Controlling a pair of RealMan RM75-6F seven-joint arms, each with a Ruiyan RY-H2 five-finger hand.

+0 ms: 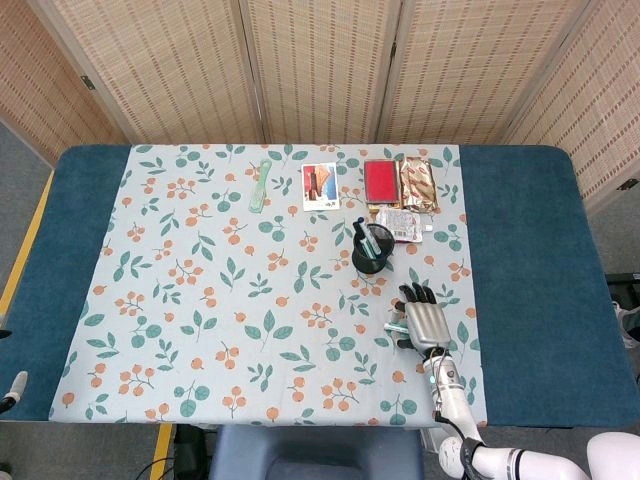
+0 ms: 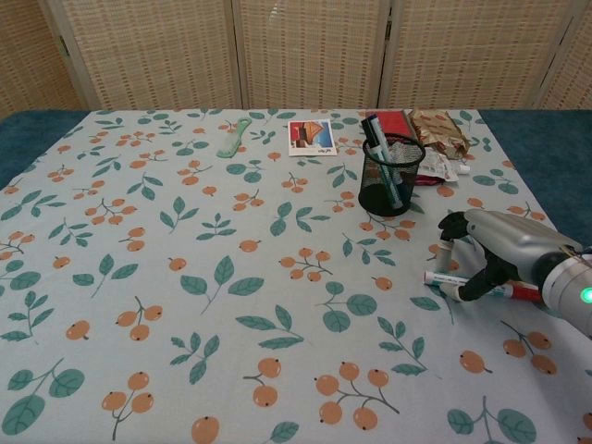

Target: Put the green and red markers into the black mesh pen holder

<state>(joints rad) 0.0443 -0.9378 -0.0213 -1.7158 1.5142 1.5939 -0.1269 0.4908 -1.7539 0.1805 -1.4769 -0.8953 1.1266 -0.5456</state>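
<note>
Both views bright, evenly lit; light diffuse, apparently from overhead. Shadows soft and short: faint dark patch under right hand (image 2: 504, 252), small one at base of black mesh pen holder (image 2: 389, 176). Mild sheen on hand's metallic back, no harsh glare; foil packet (image 1: 419, 183) shows slight glints. Head view sharp across tablecloth (image 1: 200, 300), small items rendered tiny, fine detail lost. Chest view sharp at centre, slight wide-angle stretch toward lower corners; woven screen (image 2: 305, 46) behind clear, not blown out. No motion blur visible.
</note>
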